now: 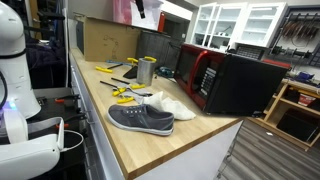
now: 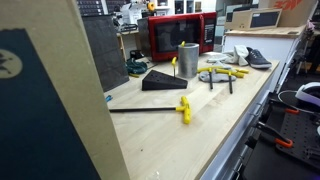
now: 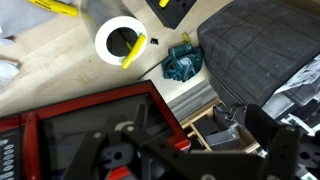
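A grey shoe lies on the wooden bench — yellow-handled tools and a steel cup behind it.

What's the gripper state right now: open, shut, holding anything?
Gripper: open, jaws spread wide, holding nothing. In the wrist view it hangs over the red microwave.

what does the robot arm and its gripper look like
In an exterior view the arm has smooth, rounded white shells with dark sections between them and a faint bluish tint low on one side. In the wrist view the gripper is black, blocky and out of focus. No markings can be made out on either.
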